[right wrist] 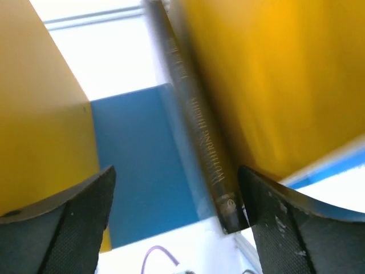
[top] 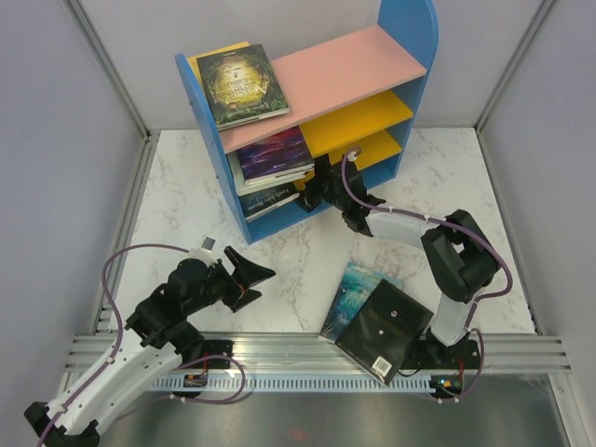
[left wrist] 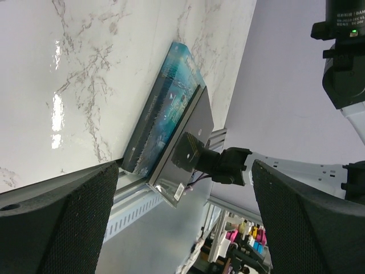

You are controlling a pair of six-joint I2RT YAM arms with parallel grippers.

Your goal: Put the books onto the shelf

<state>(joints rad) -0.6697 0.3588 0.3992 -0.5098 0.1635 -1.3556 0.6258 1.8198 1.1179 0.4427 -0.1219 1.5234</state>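
The shelf (top: 354,65) stands at the back with blue sides, a pink top and yellow lower boards. A dark green book (top: 240,86) lies on a yellow one (top: 219,51) on top. A purple book (top: 273,154) rests on the middle board, with more books (top: 270,197) below. My right gripper (top: 315,191) reaches into the compartment between the yellow boards. In the right wrist view it (right wrist: 177,171) stands open, a dark book spine (right wrist: 199,125) close by one finger. A teal book (top: 358,291) and a black book (top: 385,329) lie near the right arm's base. My left gripper (top: 244,275) hovers open and empty.
The black book (left wrist: 182,142) overlaps the teal one (left wrist: 168,108) and juts past the table's front rail (top: 279,346). White walls enclose the marble table (top: 186,196) on three sides. The right arm's cable (top: 349,182) loops beside the shelf.
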